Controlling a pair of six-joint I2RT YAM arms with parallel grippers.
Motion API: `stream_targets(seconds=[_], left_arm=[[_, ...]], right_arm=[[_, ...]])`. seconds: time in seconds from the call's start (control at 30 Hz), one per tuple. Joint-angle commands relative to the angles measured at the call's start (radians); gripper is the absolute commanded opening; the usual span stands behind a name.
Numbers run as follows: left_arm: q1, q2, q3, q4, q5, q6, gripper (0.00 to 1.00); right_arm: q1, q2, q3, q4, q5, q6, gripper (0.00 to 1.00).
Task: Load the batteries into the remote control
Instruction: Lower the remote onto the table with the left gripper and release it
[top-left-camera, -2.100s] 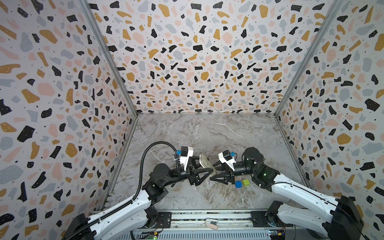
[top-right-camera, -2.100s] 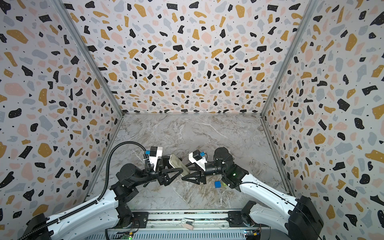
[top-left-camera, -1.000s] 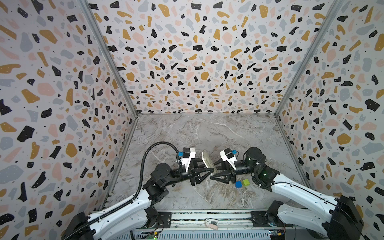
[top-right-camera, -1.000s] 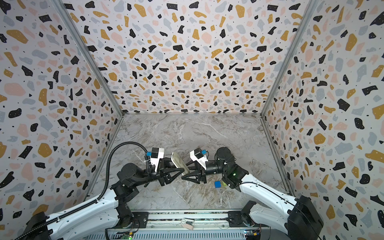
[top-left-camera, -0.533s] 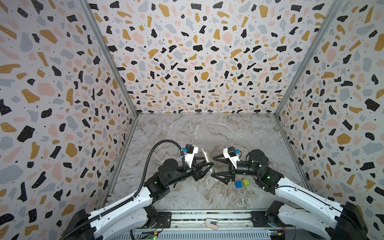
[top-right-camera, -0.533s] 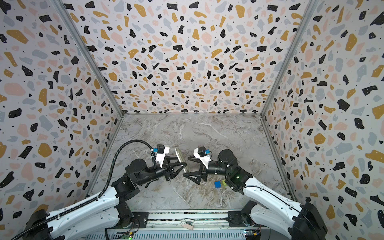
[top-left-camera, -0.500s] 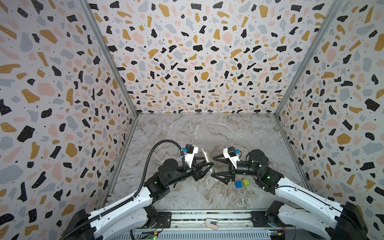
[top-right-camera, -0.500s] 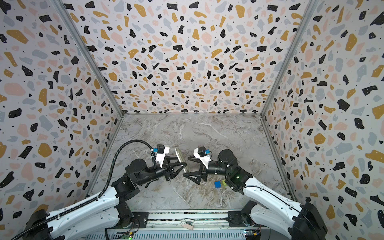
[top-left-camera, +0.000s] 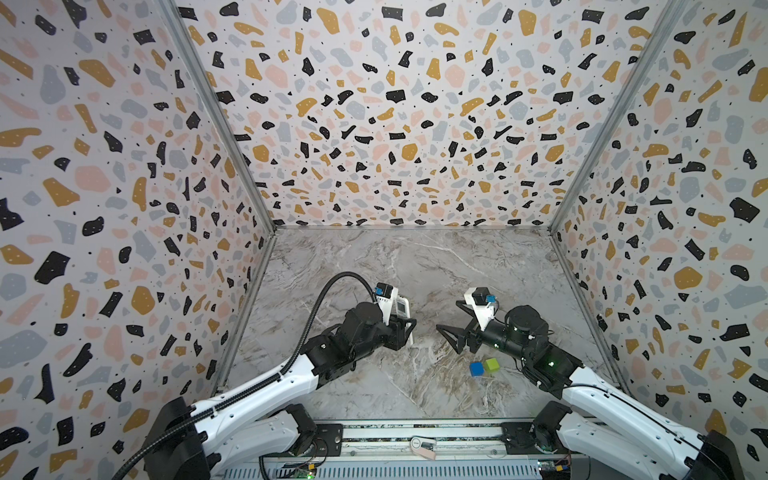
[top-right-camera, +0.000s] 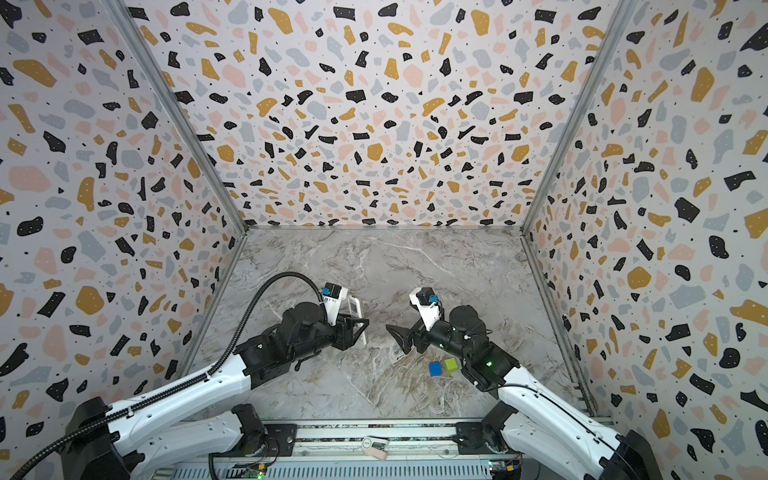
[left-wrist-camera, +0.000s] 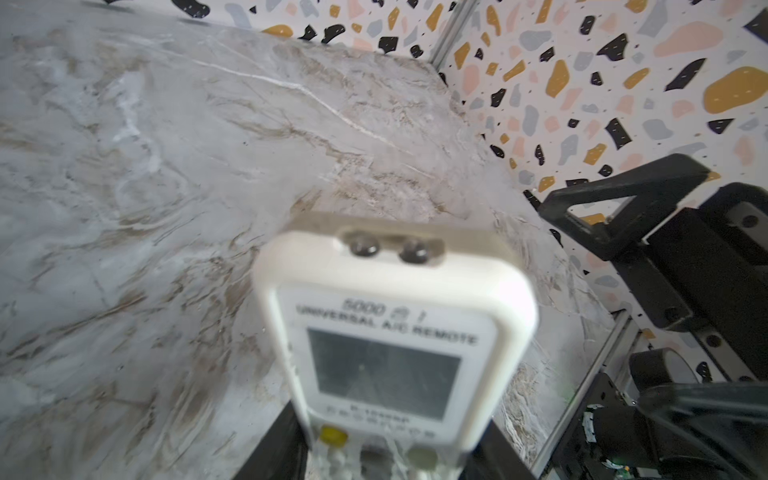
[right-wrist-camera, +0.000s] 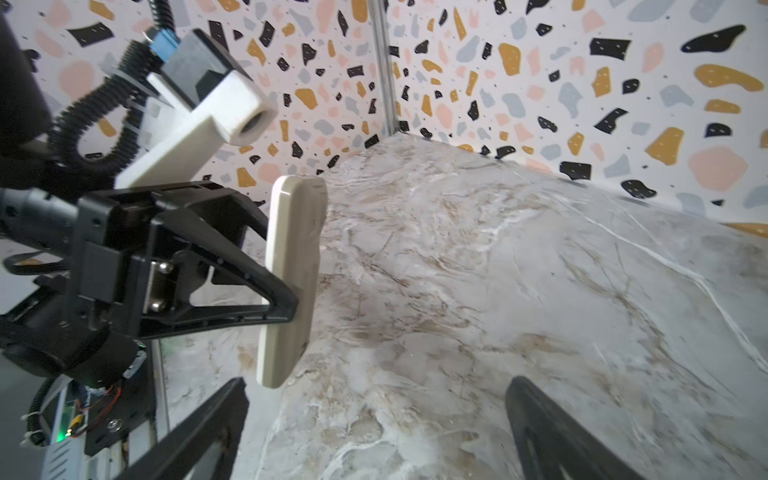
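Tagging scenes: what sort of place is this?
Probably a lab robot cell, not a home: terrazzo-print panel walls box in a marble-look tabletop, with a left arm and right arm mounted on a front rail.

Grey marbled tabletop (top-left-camera: 415, 266), blue cube (top-left-camera: 476, 368) just beside green cube (top-left-camera: 492, 365), front right

Right end effector (top-left-camera: 446, 315) released the remote control (top-left-camera: 402, 309) — opened and drew back.
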Motion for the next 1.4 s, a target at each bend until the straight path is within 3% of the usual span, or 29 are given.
stream_targets(seconds=[0.0, 0.33, 0.83, 1.37], left_arm=[[-0.003, 0.015, 0.045, -0.062, -0.073, -0.022, 0.05], [-0.002, 0.145, 0.086, -0.171, -0.190, -0.059, 0.08], [-0.003, 0.336, 0.018, -0.079, -0.149, -0.121, 0.09], [-0.005, 0.428, -0.001, -0.044, -0.184, -0.161, 0.18]], right_arm=[[-0.010, -0.040, -0.013, -0.030, 0.078, 0.003, 1.00], [-0.033, -0.075, -0.073, -0.013, 0.118, 0.001, 0.99], [-0.052, -0.057, -0.111, 0.000, 0.106, -0.014, 0.99], [-0.067, -0.038, -0.128, 0.025, 0.092, -0.011, 0.99]])
